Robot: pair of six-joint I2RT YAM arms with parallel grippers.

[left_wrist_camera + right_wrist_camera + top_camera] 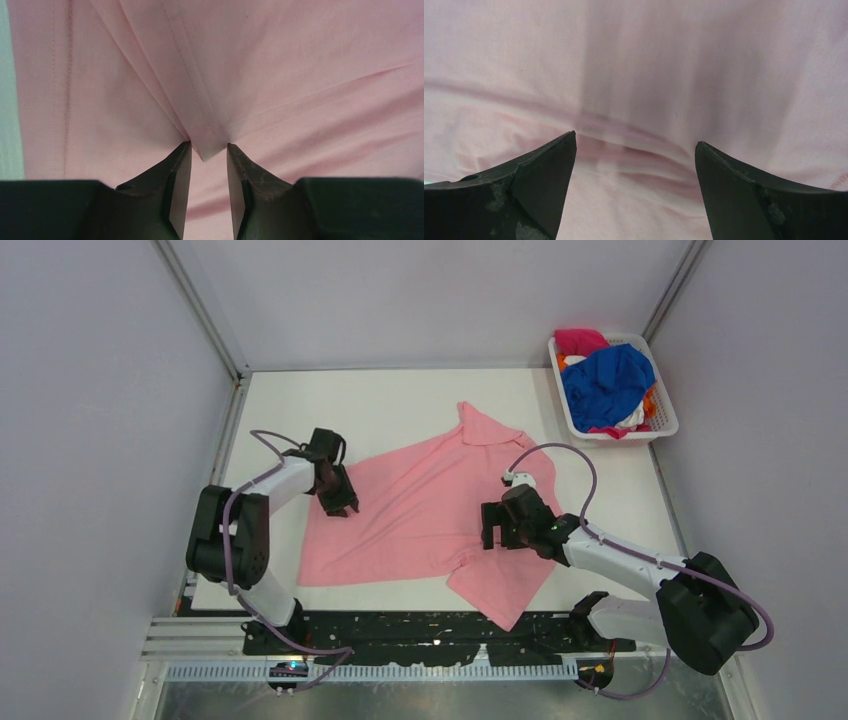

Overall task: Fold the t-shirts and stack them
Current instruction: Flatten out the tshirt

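On table (pixel 400 405): one collared light pink cloth shirt (pixel 420 510), unlabelled; left gripper (pixel 209 150) nipping its fold, right gripper (pixel 634 145) wide, empty.

Light pink collared cloth t-shirt (pixel 420 510) lies spread mid-table, collar toward the far side. White plastic mesh basket (pixel 664 426) sits at far right corner, heap of other coloured cloth shirts (pixel 607 383) in it. Left gripper (pixel 337 502) on shirt's left edge, right gripper (pixel 495 525) on its right part.
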